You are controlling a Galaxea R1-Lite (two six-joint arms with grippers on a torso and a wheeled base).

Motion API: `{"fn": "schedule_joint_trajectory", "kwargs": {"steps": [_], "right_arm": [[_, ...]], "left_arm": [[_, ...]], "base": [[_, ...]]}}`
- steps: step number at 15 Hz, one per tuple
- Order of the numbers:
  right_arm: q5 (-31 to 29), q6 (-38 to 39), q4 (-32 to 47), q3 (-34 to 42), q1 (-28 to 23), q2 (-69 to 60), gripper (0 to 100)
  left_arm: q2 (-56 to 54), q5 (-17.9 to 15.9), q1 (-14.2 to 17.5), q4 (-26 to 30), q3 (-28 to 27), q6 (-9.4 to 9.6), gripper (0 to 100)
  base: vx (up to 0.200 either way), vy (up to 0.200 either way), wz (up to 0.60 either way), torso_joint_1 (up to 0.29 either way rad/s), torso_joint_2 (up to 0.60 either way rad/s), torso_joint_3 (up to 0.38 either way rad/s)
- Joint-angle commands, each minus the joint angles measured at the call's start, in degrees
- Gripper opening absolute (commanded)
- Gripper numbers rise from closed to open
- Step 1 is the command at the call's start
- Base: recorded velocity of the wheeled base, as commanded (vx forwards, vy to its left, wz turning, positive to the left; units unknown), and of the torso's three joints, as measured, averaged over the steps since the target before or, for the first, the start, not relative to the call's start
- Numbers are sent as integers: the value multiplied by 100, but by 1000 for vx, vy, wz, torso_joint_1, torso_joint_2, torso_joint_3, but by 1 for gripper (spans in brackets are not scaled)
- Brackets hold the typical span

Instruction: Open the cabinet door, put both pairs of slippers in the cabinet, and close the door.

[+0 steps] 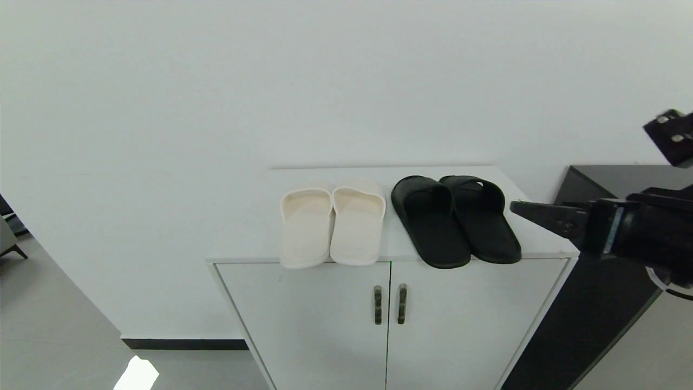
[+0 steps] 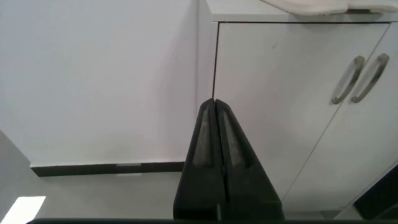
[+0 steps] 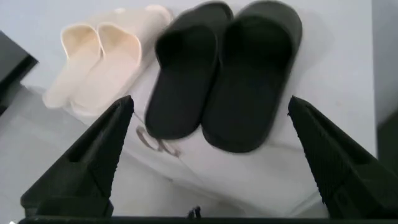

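A white cabinet stands against the wall, both doors closed, its two handles side by side at the middle seam. On its top lie a white pair of slippers on the left and a black pair on the right. My right gripper hovers open just right of the black pair, at the cabinet top's right edge; between its spread fingers I see both pairs. My left gripper is shut and empty, low in front of the cabinet's left door, left of the handles.
A dark piece of furniture adjoins the cabinet's right side. A white wall runs behind, with a black baseboard at the floor. Open grey floor lies to the left, with a chair at the far left edge.
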State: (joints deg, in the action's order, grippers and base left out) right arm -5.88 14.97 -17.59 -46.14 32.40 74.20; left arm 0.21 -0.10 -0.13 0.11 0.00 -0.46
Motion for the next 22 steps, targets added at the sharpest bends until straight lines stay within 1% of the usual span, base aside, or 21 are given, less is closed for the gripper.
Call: {"fn": "schedule_joint_trajectory", "kwargs": {"steps": [1, 3, 8, 11, 14, 19, 20, 22], "right_arm": [[-63, 129, -201, -659, 205, 1149, 100], [-116, 103, -350, -932, 249, 1518, 100], [-827, -91, -368, -1846, 249, 2836, 100], [-1065, -152, -368, -2285, 223, 3329, 100], [-1513, -310, -368, -2681, 161, 3742, 100], [-1575, -372, -341, -3199, 152, 4111, 100], [-1575, -442, -341, -3270, 144, 4181, 0], [-1575, -442, -359, -3340, 108, 4304, 0]], "left_arm": [[-3, 10, 5, -2, 0, -24, 0], [-3, 10, 5, -2, 0, -24, 0], [-3, 10, 5, -2, 0, -33, 0], [-3, 10, 5, -2, 0, -33, 0], [-3, 10, 5, -2, 0, -50, 0], [-3, 10, 5, -2, 0, -50, 0], [-3, 10, 5, -2, 0, -50, 0], [-3, 10, 5, -2, 0, -50, 0]], "base": [[0, 0, 0, 0, 0, 0], [0, 0, 0, 0, 0, 0], [0, 0, 0, 0, 0, 0], [0, 0, 0, 0, 0, 0], [0, 0, 0, 0, 0, 0], [0, 0, 0, 0, 0, 0], [0, 0, 0, 0, 0, 0], [0, 0, 0, 0, 0, 0]]}}
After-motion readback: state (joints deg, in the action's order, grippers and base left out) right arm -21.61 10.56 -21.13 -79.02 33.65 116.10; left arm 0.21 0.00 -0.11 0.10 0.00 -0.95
